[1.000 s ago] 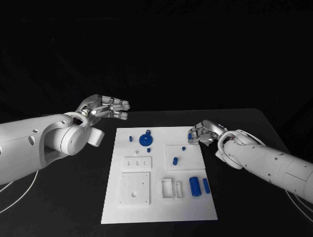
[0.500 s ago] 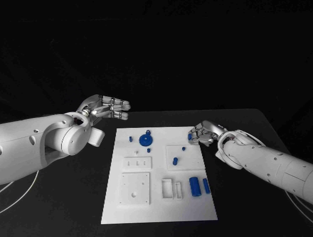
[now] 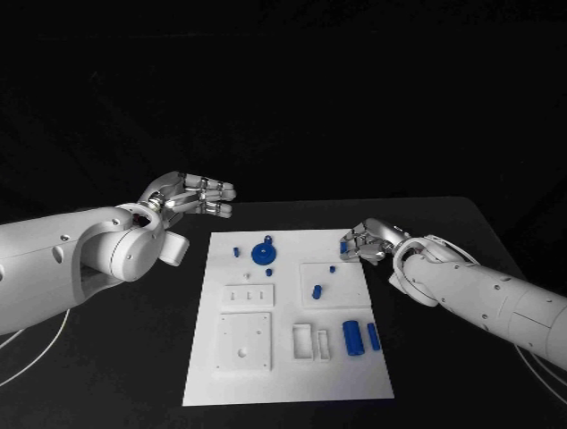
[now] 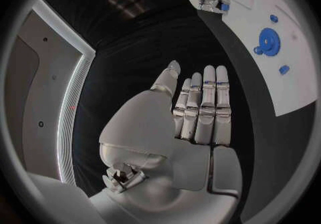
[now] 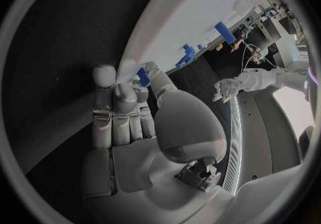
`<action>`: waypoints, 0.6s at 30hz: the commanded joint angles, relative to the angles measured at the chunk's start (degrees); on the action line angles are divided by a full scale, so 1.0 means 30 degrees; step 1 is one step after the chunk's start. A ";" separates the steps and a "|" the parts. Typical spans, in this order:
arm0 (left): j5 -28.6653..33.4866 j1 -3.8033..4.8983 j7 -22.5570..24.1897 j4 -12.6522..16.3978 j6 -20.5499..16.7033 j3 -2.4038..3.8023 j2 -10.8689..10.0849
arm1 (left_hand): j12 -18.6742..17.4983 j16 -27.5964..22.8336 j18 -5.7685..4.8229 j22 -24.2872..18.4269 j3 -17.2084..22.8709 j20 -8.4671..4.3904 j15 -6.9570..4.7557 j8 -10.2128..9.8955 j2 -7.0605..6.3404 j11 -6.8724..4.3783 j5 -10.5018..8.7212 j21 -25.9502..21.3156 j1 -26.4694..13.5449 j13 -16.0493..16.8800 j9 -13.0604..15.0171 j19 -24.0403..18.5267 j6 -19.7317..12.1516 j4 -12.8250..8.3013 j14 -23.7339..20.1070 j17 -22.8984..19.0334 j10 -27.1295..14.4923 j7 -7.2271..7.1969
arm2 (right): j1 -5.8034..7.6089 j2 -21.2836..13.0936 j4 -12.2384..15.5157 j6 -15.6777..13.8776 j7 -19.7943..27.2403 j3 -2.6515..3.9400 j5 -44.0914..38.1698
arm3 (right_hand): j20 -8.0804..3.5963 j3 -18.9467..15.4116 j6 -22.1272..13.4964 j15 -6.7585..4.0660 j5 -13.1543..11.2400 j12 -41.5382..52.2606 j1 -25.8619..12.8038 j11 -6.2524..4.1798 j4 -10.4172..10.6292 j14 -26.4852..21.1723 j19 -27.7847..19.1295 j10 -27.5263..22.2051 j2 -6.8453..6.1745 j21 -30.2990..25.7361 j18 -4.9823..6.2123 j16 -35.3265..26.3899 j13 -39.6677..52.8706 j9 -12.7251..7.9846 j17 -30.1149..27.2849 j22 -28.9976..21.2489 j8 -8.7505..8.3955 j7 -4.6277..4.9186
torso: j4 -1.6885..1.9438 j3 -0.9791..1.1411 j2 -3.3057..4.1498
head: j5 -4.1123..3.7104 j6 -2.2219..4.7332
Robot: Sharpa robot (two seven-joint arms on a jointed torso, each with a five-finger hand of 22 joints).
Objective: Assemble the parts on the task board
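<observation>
Board: the white board (image 3: 288,362) is our landmark, lying lengthwise in the middle of the black table (image 3: 129,357), its near end towards us.

Near end: two blue cylinders (image 3: 355,336) lie side by side by the board's right edge. Just left of them stand pale slotted holders (image 3: 306,341), and further left a square raised plate (image 3: 245,340). We judge the cylinders are loose, not yet seated.

Middle: a small blue peg (image 3: 317,290) sits on a raised square towards the right edge; a pale block with little holes (image 3: 246,293) lies towards the left.

Far end: a blue gear (image 3: 266,254) sits near the board's far edge, with a small blue piece (image 3: 239,251) just left of it and another (image 3: 271,271) just nearer.

Right hand: our right hand (image 3: 368,241) hangs at the board's far right corner, fingers curled in. In the right wrist view a small blue part (image 5: 143,76) shows at its fingertips (image 5: 151,69); we judge it is pinched there, ready for placing, though we cannot be sure.

Left hand: our left hand (image 3: 193,195) hovers off the board's far left corner, well apart from it. The left wrist view shows its fingers (image 4: 204,106) straight and side by side with nothing in them, so we read it as waiting out of the way.

Stage: early, we judge, with most parts lying unassembled.
</observation>
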 commanded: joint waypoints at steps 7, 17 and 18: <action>-0.0057 0.0003 0.0089 0.0052 0.0272 0.0016 0.0015 | 0.0001 0.0056 -0.0004 -0.0020 -0.0111 0.0000 0.0101 -0.0059 0.0143 -0.0006 -0.0050 -0.0067 -0.0048 0.0030 0.0001 0.0130 -0.0089 -0.0054 -0.0046 0.0013 -0.0074 -0.0028 | -0.0014 0.0061 -0.0031 0.0204 0.0228 0.0001 -0.0216 | -0.0256 0.1499 0.1165 -0.0255 -0.1304 0.0140 -0.0044 -0.0323 -0.0014 0.0108 0.0159 0.0064 0.0567 0.0271 -0.0348 0.0143 0.0124 0.0029 0.0077 0.0916 0.0013 -0.0336 | 0.0004 -0.0015 -0.0003 | 0.0023 -0.0049; -0.0060 0.0003 0.0097 0.0061 0.0302 0.0016 0.0014 | -0.0001 0.0056 -0.0003 -0.0019 -0.0100 -0.0003 0.0096 -0.0053 0.0191 -0.0007 -0.0045 -0.0053 -0.0038 0.0029 0.0005 0.0124 -0.0064 -0.0064 -0.0042 0.0013 -0.0085 -0.0036 | -0.0014 0.0076 -0.0047 -0.0081 0.0252 0.0001 -0.0221 | -0.0532 0.3595 0.2741 -0.0499 -0.2133 0.0123 -0.0191 -0.0575 0.0051 0.0162 0.0147 0.0216 0.0637 0.0501 -0.0645 0.0147 0.0227 0.0080 0.0203 0.0937 0.0035 -0.0762 | -0.0004 -0.0011 -0.0011 | 0.0022 -0.0059; -0.0062 0.0003 0.0097 0.0064 0.0306 0.0016 0.0015 | 0.0000 0.0055 -0.0002 -0.0014 -0.0090 -0.0008 0.0094 -0.0053 0.0210 -0.0016 -0.0047 -0.0044 -0.0025 0.0029 0.0009 0.0122 -0.0015 -0.0067 -0.0043 0.0012 -0.0070 -0.0049 | -0.0014 0.0076 -0.0044 -0.0134 0.0248 0.0001 -0.0221 | -0.0538 0.3646 0.2855 -0.0508 -0.2141 0.0145 -0.0135 -0.0587 0.0033 0.0167 0.0151 0.0238 0.0678 0.0524 -0.0650 0.0153 0.0246 0.0102 0.0212 0.0943 0.0079 -0.0790 | -0.0001 -0.0009 -0.0009 | 0.0020 -0.0062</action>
